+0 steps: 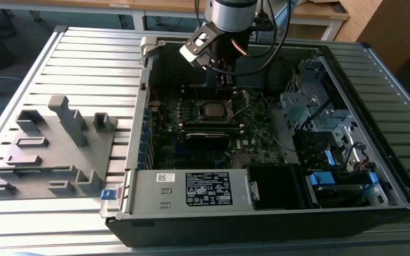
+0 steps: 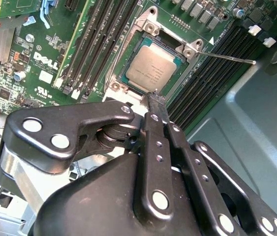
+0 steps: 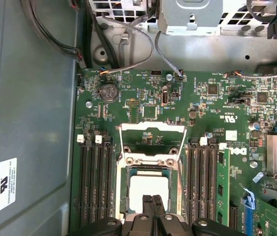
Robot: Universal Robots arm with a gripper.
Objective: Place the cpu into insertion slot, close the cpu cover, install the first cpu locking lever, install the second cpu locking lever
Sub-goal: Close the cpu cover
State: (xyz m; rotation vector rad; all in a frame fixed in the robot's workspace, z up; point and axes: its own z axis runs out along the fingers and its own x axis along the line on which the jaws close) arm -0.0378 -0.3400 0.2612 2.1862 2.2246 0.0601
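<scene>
Plainly the cpu (image 2: 153, 69) is seated: a flat square chip with a dull silver-grey lid, lying level inside the insertion slot (image 2: 148, 24), whose thin bright metal frame rings it.

Taking the insertion slot as the fixed mark and reading across the exterior view, a moulded grey plastic fixture (image 1: 48, 149) lies well off to that view's left of it. It rests on the ribbed metal surface (image 1: 84, 58), outside the black computer case (image 1: 262, 226). Long, narrow black memory slots (image 3: 96, 172) flank the slot closely on both sides.

Over the slot's edge hangs the end effector (image 2: 156, 101), its two black fingers pressed together with nothing between them, tips right at the chip's rim. Beyond the slot from those tips, the cpu cover (image 3: 153, 128), a thin stamped silvery frame with a big square window, seems to stand hinged open, though the angle leaves that uncertain. A thin steel locking lever (image 2: 227, 58) juts free from the slot's corner, unlatched. To the exterior view's right of the slot sits a bare-metal drive cage (image 1: 312, 96).

The chip should be light and rigid, smooth on top and delicate underneath, so its side edges look the safest hold. The cover is likely springy sheet metal, best pressed at its free end.
</scene>
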